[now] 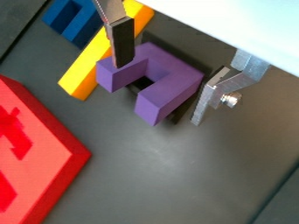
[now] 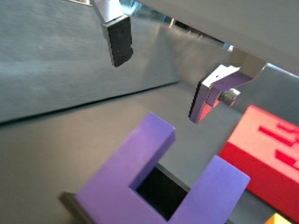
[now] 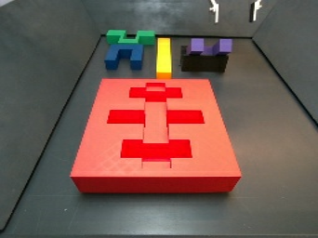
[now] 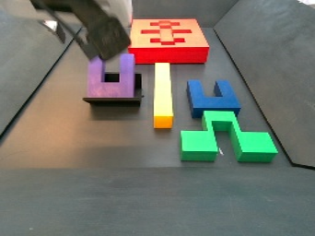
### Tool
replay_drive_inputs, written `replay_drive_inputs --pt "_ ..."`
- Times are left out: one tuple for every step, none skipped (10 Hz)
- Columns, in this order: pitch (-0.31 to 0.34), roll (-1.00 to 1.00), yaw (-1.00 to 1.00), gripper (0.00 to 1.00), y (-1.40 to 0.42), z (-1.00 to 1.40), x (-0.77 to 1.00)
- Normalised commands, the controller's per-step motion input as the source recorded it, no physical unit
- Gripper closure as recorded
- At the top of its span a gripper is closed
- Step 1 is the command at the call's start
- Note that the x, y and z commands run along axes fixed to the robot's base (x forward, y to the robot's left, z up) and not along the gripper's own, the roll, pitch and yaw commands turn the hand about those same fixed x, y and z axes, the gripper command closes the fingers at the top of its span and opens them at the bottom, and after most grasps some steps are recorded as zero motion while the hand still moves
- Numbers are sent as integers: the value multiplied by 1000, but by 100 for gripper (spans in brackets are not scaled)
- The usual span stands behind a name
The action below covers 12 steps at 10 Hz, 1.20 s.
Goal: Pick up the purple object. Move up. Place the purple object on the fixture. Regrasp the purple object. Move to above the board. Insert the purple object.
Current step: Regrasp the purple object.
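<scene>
The purple object (image 1: 149,85) is a violet U-shaped block resting on the fixture (image 3: 205,65), a small black holder near the back wall. In both side views the block (image 3: 209,46) (image 4: 110,76) sits on that holder with its prongs showing. My gripper (image 1: 170,68) hangs open above the block, apart from it. One dark pad (image 1: 121,41) is over a prong, and the silver finger (image 1: 221,93) stands beside the block. Nothing is between the fingers (image 2: 118,41). The board (image 3: 155,130) is a big red slab with cross-shaped cutouts.
A yellow bar (image 3: 165,56) lies beside the fixture. Past it are a blue U-shaped block (image 3: 122,57) and a green block (image 3: 129,37). Dark walls enclose the floor on all sides. The red board (image 2: 264,144) lies close to the fixture.
</scene>
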Motion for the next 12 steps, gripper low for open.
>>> replay_drive_inputs --pt "0 1000 309 0 -26 140 37" --pt "0 1000 306 0 -29 51 69" --pt "0 1000 249 0 -91 0 106" --pt "0 1000 163 0 -163 0 174" --pt "23 1000 94 0 -189 0 226" --pt "46 1000 77 0 -200 0 223" --pt "66 1000 46 0 -246 0 183" --pt "74 1000 40 0 -263 0 169" --pt "94 1000 34 0 -243 0 51" --pt "74 1000 91 0 -271 0 3" --pt "31 1000 137 0 -260 -6 0" --pt "37 1000 149 0 -246 -14 0"
